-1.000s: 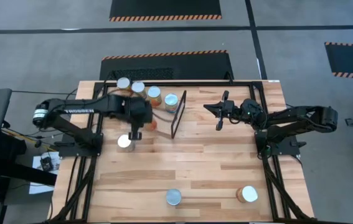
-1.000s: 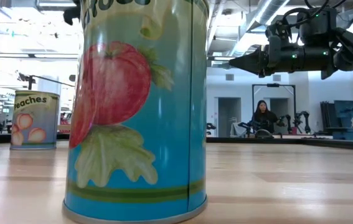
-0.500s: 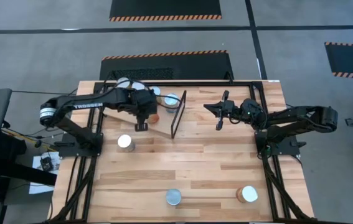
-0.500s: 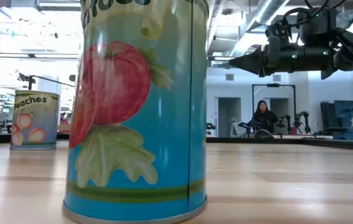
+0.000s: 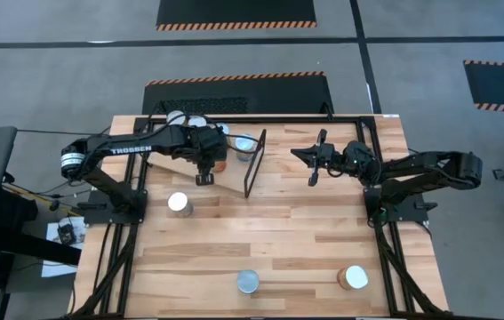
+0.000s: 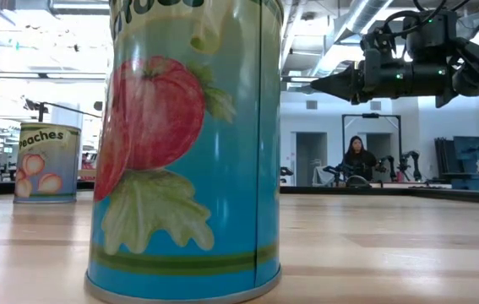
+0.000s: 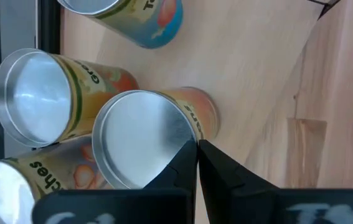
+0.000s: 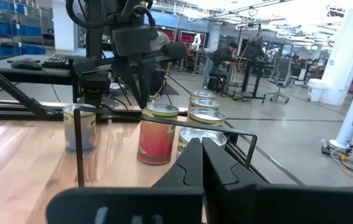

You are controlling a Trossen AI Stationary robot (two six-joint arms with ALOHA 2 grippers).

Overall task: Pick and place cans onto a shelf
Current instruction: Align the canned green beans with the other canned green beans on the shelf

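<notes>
Several cans with silver tops (image 5: pixel 244 142) stand in a group on the tilted light wooden shelf (image 5: pixel 232 182), whose black frame (image 5: pixel 253 164) is at its right end. My left gripper (image 5: pixel 204 176) is shut and points down at the rim of an orange-labelled can (image 7: pixel 142 137), which also shows in the right wrist view (image 8: pixel 157 134). My right gripper (image 5: pixel 314 164) is shut and empty, raised right of the shelf. Loose cans stand upright on the table (image 5: pixel 179 203), (image 5: pixel 248 282), (image 5: pixel 352 277). My left gripper points its shut fingertips (image 7: pixel 195 149) down at the top rim (image 7: pixel 185 127) of the orange-labelled can, which stands upright on the shelf among the others. I cannot tell whether the fingertips touch the rim.
In the low view a blue tomato-label can (image 6: pixel 184 143) fills the foreground and a peaches can (image 6: pixel 46 160) stands farther back on the left. A person sits in the room beyond the table (image 6: pixel 359 156). Bare wood lies between the shelf and the near cans.
My left gripper has gone from beside the loose can on the table's left toward the far edge, to the cans on the shelf. Most of the move came in the first half second. The loose can has stayed in place.
</notes>
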